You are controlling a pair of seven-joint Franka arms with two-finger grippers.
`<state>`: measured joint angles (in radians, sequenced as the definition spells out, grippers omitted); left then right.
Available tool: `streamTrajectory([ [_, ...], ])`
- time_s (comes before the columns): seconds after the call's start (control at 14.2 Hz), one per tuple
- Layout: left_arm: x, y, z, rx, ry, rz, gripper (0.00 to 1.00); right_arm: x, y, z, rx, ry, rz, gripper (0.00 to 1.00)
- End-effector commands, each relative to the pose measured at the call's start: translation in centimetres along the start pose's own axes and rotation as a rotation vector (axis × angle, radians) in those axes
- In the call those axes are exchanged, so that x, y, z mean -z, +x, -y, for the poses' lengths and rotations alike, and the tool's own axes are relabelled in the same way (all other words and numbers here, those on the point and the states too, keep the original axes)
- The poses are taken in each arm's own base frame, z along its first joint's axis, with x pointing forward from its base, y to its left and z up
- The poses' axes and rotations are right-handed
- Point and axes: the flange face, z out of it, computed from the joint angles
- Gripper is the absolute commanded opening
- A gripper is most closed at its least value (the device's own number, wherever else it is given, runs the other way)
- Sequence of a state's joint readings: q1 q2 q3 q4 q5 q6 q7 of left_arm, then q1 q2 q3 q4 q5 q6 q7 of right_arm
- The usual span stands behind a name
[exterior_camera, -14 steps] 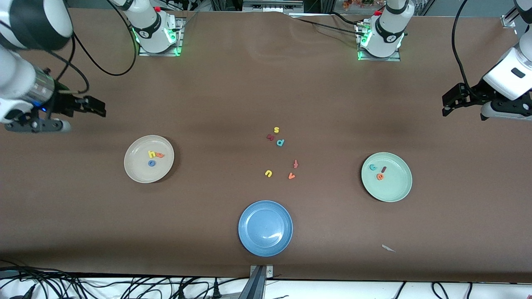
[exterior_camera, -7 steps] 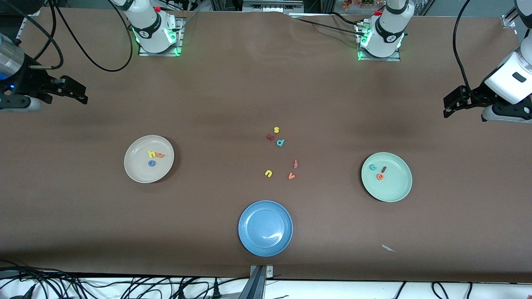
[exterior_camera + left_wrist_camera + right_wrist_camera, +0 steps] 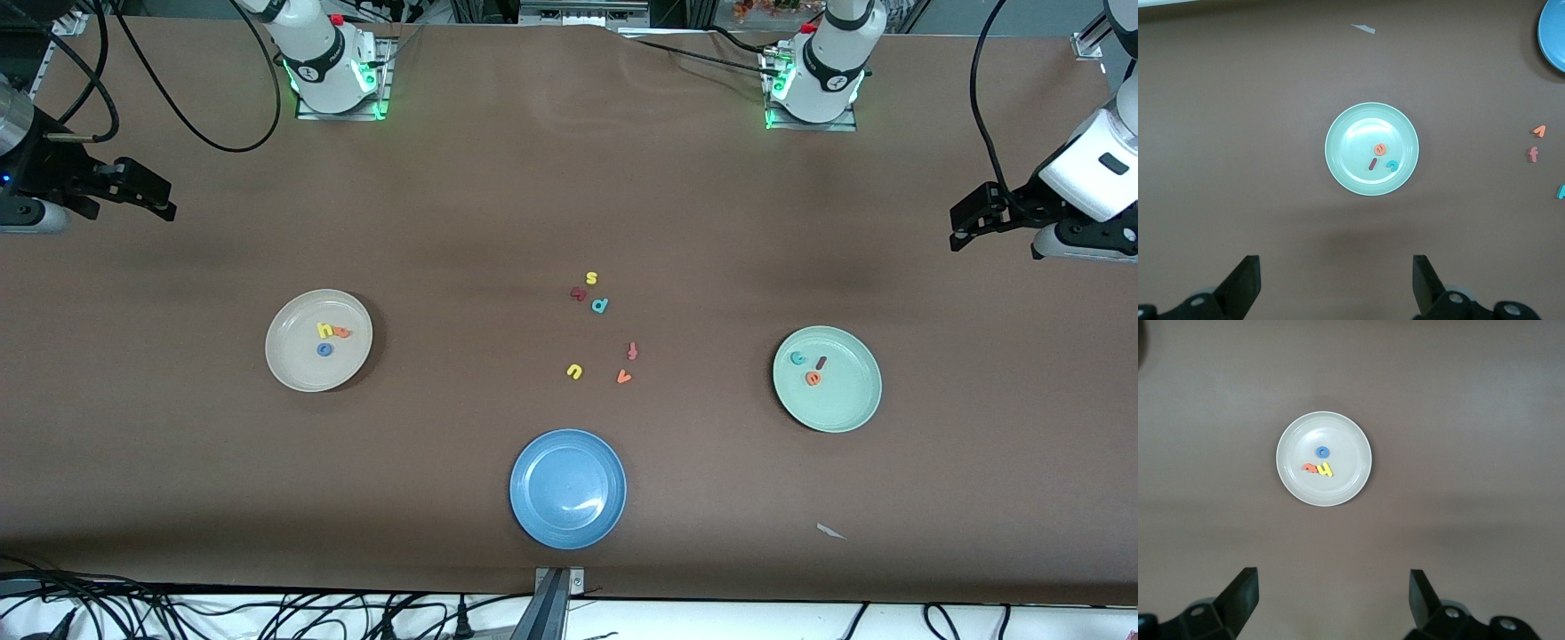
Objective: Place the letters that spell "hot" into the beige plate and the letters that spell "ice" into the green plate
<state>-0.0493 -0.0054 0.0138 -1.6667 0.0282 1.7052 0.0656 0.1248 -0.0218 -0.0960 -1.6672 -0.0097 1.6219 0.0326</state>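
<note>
Letters h, o, t [image 3: 331,338] lie in the beige plate [image 3: 302,378]; i, c, e [image 3: 811,367] in the green plate [image 3: 845,413]. Sorting appears complete: left tool [image 3: 965,227] and right tool [image 3: 153,194], both open and empty, hang above bare worktop [image 3: 569,178].

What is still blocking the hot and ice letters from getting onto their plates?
Nothing visible. The h, o and t already lie in the beige plate; the i, c and e lie in the green plate.
</note>
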Motion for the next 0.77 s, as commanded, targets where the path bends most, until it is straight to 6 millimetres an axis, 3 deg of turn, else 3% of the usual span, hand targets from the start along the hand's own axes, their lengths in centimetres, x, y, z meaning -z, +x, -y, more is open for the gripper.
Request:
streamTrajectory([
  [0.0,0.66,0.07,-0.01,0.005,0.013,0.012,1.00,0.62,0.83,0.51,0.021,-0.015,0.002,1.00],
  [0.7,0.61,-0.22,-0.36,-0.001,0.011,0.035,1.00,0.44,0.69,0.69,0.047,-0.014,0.016,1.00],
])
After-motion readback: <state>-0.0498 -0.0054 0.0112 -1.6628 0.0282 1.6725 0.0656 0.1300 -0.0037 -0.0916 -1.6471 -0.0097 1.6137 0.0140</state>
